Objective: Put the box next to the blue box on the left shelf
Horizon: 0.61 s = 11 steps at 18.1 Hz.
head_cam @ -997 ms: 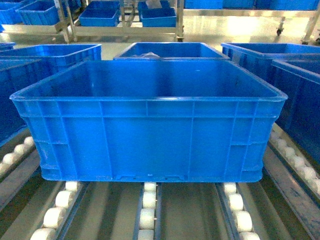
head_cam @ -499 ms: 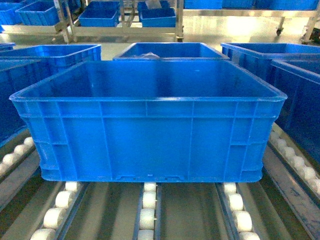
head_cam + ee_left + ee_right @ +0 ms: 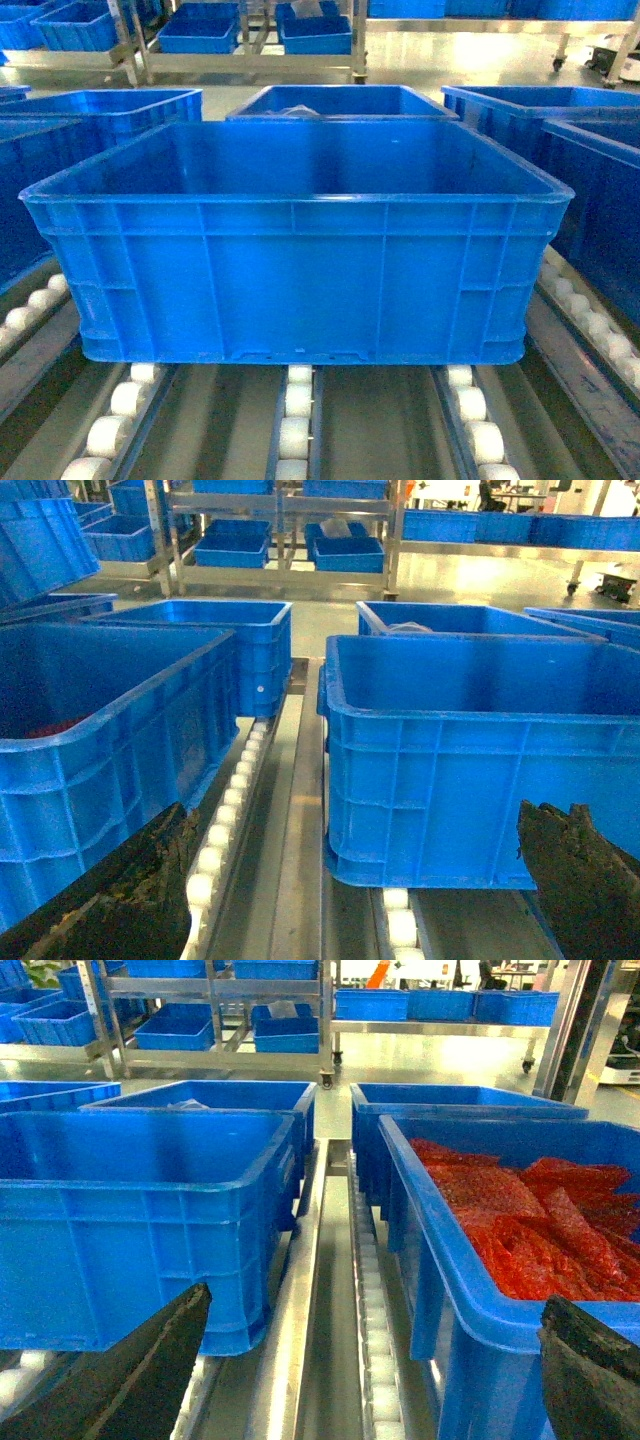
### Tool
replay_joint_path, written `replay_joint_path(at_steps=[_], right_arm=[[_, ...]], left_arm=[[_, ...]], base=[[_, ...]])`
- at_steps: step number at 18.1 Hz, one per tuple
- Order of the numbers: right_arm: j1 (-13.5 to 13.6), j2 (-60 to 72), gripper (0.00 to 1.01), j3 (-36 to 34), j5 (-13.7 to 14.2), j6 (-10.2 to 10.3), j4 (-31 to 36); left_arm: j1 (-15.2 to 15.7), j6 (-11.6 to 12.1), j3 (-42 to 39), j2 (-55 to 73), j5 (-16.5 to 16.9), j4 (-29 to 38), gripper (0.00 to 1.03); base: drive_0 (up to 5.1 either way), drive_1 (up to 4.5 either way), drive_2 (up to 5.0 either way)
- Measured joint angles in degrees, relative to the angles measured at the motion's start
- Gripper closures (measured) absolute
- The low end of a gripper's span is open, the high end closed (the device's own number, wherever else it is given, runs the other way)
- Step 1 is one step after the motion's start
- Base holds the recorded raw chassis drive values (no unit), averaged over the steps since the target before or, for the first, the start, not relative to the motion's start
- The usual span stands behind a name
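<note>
Head view: no arm showing; box [image 3: 296, 255] sitting on left shelf [image 3: 294, 420] rollers, centre frame, other crates at 9 and 3 o'clock.

Left wrist view: left gripper [image 3: 340, 890] spread wide, dark fingers [image 3: 120, 900] at 7 and 5 o'clock, holding nothing; box [image 3: 480, 770] lying between them, at 3 o'clock; neighbour crate [image 3: 100, 750] at 9.

Right wrist view: right gripper [image 3: 360, 1380] likewise gaping, empty; box [image 3: 140, 1230] at 10 o'clock, red-filled crate [image 3: 520, 1260] at 3.

Glossy plastic box [image 3: 300, 270]; white plastic rollers [image 3: 297, 420].
</note>
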Motion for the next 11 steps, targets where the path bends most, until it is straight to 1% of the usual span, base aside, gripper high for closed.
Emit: replay_joint_path(at_steps=[11], right_arm=[[0.0,0.0,0.03,0.0,0.0,0.0,0.0]], left_arm=[[0.0,0.0,0.0,0.0,0.0,0.0,0.05]], base=[[0.0,0.0,0.0]])
